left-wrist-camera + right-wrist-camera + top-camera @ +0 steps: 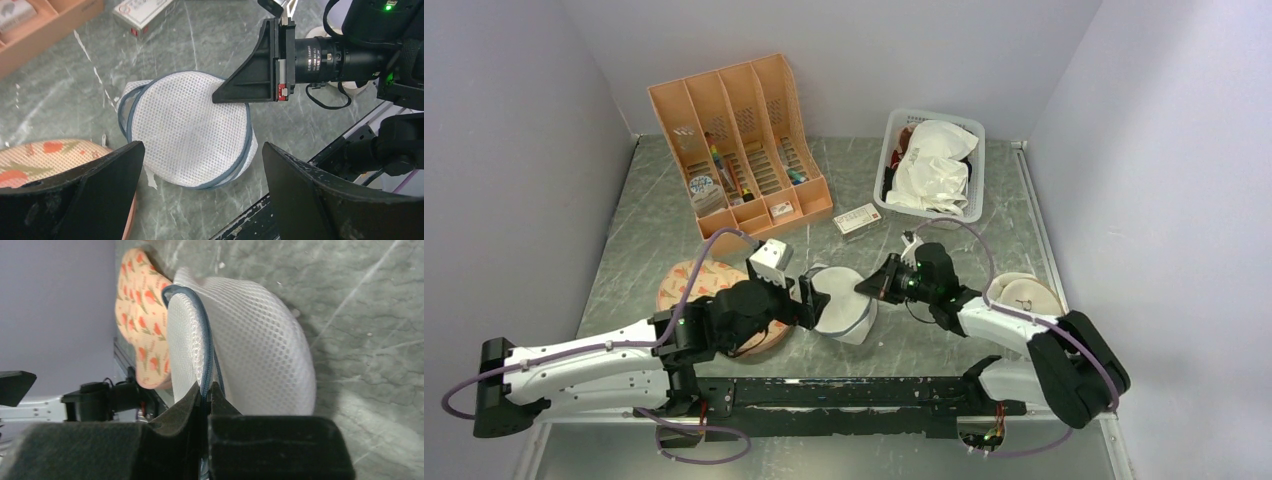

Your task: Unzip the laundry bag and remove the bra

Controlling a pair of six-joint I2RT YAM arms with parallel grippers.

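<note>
The right hand (pixel 206 389) pinches the laundry bag (pixel 260 350) at its rim; the left hand (pixel 200 150) gapes wide, empty; bag's contents hidden.

1 overhead, 2 close wrist views

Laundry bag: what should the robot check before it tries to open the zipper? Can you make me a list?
1. Grip: the right pincer is shut on the rim of the laundry bag: ok.
2. Is it pinching the zipper pull itself? Cannot tell.
3. Steadying: the left pincer is open, one finger on each side of the bag, not touching it: not ok.
4. Can the bra be seen inside? Cannot tell, the mesh hides it.
5. Room to pull: the pink carrot pad lies close beside the bag: not ok.
</note>
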